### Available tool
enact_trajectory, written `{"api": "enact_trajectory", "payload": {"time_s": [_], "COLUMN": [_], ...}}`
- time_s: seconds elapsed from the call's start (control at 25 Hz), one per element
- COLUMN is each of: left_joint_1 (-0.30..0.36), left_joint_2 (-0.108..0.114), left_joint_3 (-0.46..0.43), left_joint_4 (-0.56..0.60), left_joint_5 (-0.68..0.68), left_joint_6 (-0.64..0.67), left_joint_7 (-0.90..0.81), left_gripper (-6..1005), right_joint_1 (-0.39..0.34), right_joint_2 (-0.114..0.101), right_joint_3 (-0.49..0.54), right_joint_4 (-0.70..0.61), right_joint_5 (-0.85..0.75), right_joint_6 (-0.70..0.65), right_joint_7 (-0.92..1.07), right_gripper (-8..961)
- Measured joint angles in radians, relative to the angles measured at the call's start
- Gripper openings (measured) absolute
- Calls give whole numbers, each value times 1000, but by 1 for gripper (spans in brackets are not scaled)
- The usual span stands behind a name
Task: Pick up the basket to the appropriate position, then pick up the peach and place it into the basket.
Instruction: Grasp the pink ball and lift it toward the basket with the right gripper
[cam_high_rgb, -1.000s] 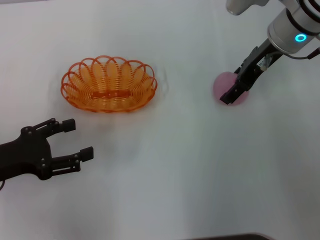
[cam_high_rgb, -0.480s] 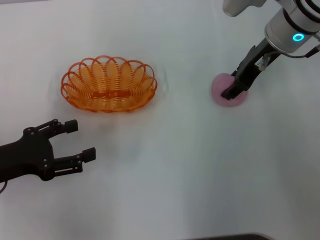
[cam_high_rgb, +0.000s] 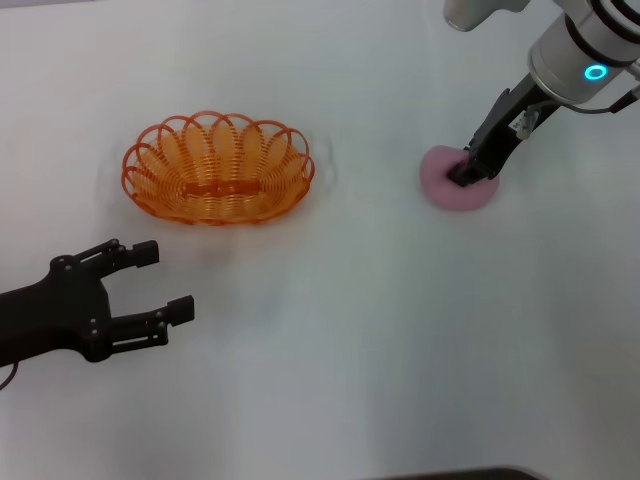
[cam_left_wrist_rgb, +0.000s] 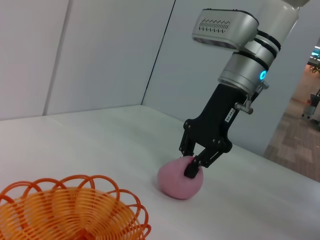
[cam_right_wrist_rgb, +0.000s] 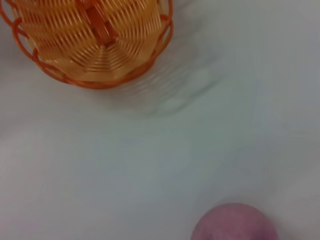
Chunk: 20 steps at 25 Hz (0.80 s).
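The orange wire basket (cam_high_rgb: 218, 168) stands on the white table (cam_high_rgb: 330, 330), left of centre; it also shows in the left wrist view (cam_left_wrist_rgb: 65, 210) and the right wrist view (cam_right_wrist_rgb: 92, 40). The pink peach (cam_high_rgb: 445, 185) lies on the table to the right, well apart from the basket, and also shows in the left wrist view (cam_left_wrist_rgb: 177, 180) and the right wrist view (cam_right_wrist_rgb: 235, 224). My right gripper (cam_high_rgb: 468, 175) points down onto the top of the peach, fingers slightly apart, both fingertips (cam_left_wrist_rgb: 191, 171) touching it. My left gripper (cam_high_rgb: 167, 280) is open and empty, near the table's front left, below the basket.
A pale wall with a corner stands behind the table in the left wrist view. The white tabletop stretches bare between basket and peach and across the front.
My right gripper has stayed in place and closed partway at the peach's top. The peach has shifted slightly left. My left gripper has drifted slightly.
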Motion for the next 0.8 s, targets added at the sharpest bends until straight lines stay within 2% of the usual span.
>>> {"api": "enact_trajectory", "payload": {"time_s": [0.2, 0.8], "left_joint_1": [0, -2], "left_joint_2": [0, 2], "left_joint_3": [0, 0], "left_joint_4": [0, 0], "left_joint_5": [1, 2], "left_joint_6": [1, 9], "left_joint_7": [0, -1], "left_gripper": [908, 908], "right_joint_1": [0, 0], "right_joint_2": [0, -2], "right_joint_3": [0, -2], "right_joint_4": [0, -1], "right_joint_5": [0, 0], "right_joint_6": [-2, -5], "right_joint_7": [1, 3], "right_gripper": [203, 74]}}
